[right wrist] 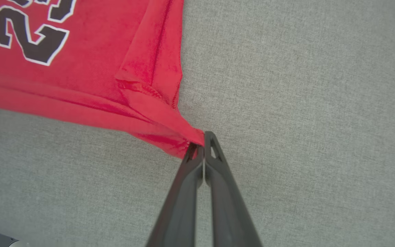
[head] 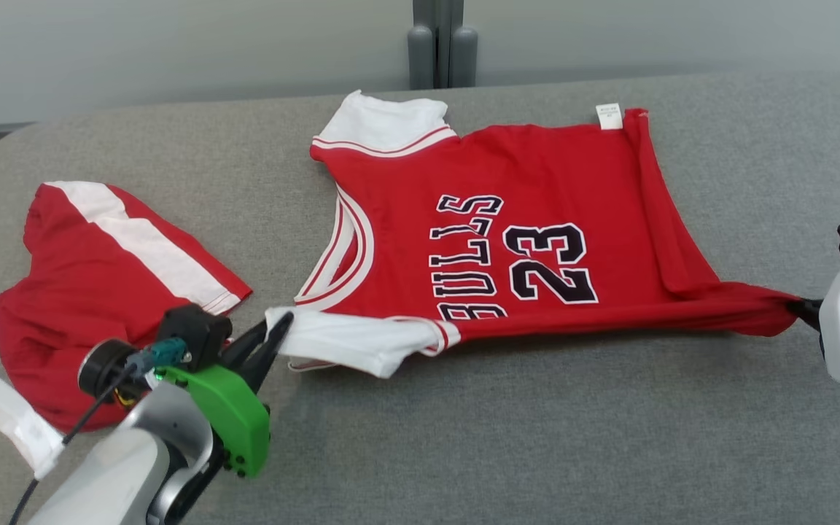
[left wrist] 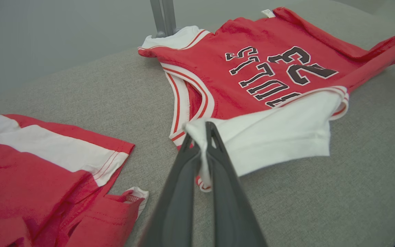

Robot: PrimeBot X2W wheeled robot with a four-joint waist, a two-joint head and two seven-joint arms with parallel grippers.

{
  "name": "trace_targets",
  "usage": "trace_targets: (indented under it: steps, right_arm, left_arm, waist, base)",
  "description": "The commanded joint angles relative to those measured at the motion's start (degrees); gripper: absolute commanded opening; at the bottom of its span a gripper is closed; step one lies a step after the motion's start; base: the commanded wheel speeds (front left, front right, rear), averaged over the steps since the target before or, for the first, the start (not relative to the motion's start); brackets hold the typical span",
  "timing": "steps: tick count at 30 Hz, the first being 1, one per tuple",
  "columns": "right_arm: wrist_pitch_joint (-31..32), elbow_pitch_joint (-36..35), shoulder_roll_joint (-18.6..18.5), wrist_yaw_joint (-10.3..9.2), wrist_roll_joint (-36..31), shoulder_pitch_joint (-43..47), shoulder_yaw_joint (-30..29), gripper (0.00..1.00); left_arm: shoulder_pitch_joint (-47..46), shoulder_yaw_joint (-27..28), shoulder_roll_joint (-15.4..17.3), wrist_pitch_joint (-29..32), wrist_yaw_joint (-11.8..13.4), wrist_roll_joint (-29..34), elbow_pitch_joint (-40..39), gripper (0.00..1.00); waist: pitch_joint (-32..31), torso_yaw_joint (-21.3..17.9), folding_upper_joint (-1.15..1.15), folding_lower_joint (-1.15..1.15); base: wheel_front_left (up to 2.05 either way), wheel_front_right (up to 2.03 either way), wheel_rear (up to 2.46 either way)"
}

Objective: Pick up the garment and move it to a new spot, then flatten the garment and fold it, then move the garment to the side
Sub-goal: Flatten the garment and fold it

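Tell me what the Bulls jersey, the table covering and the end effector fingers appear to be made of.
Bulls jersey: soft matte knit fabric, cotton or polyester unclear; it bunches into folds where pinched.
Table covering: grey heathered woven cloth, matte, fine weave visible in the right wrist view.
End effector fingers: dark, smooth, likely moulded plastic or rubber; faint sheen.

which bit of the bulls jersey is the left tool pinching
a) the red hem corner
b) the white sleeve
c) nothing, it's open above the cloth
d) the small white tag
B: in the left wrist view the left tool is shut on the edge of the white sleeve of the jersey, while the right tool is the one that grips the red hem corner.
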Motion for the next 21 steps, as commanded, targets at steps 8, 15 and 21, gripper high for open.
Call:
trace_targets:
  steps: [8, 15, 21]
  right_arm:
    - [2.05, 2.91, 1.45, -0.12, -3.59, -9.55, 2.50, 0.00]
    - [0.26, 5.90, 3.57, -0.12, -4.24, -14.82, 5.67, 0.00]
    - [-4.70, 7.56, 4.62, -0.11, -3.62, -17.07, 7.18, 1.00]
  left_arm:
    - [-12.75, -1.65, -2.70, 0.60, -1.30, 4.44, 9.06, 0.00]
    - [-20.73, -3.94, -5.29, -1.06, -2.32, 7.43, 18.69, 0.00]
    - [-23.83, -4.38, -7.54, -3.00, -0.80, 8.51, 24.76, 1.00]
  waist:
    - [8.17, -0.75, 0.00, 0.00]
    - [11.48, -0.77, 0.00, 0.00]
    - [12.19, -0.63, 0.00, 0.00]
  base:
    - [0.00, 0.00, 0.00]
    - [0.00, 0.00, 0.00]
    - [0.00, 0.00, 0.00]
